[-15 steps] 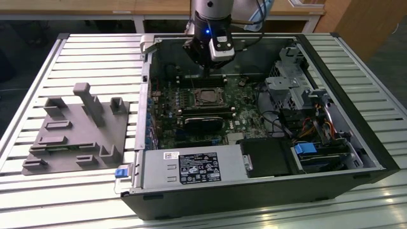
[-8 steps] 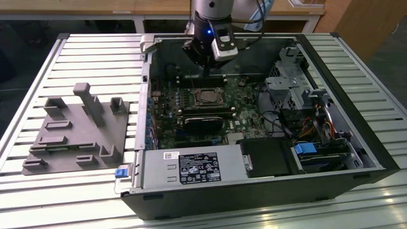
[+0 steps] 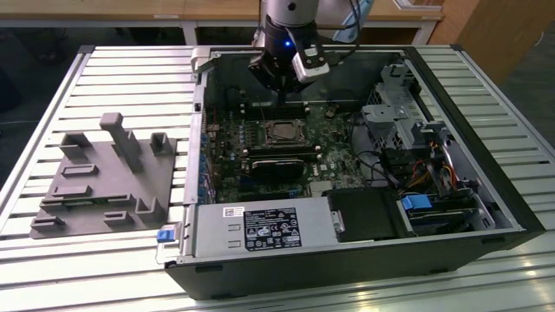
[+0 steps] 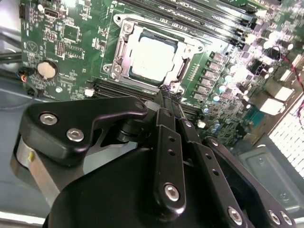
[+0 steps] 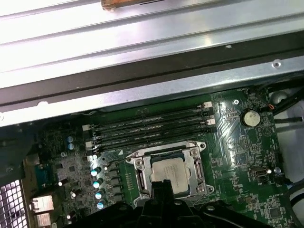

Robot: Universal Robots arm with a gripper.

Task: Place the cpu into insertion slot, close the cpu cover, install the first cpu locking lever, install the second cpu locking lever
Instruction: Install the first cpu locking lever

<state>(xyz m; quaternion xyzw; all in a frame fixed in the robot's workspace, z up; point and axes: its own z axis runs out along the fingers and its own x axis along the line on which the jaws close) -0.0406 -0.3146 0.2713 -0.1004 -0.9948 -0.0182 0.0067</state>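
cpu (image 4: 153,58) sits in insertion slot (image 5: 138,162) on the green board (image 4: 78,35), pale face up. cpu cover (image 4: 127,52) lies flat around it, chip face showing through the cut-out. Pincer (image 4: 170,92) is over the slot's edge, its 2 fingers drawn together at the tips; nothing is pinched. 4 long black memory slots (image 5: 152,128) run just beside the slot. Board sits in an open computer case (image 3: 451,123) on the slatted worktop (image 3: 130,65). Grey fixture (image 3: 104,175) lies at the exterior view's left.
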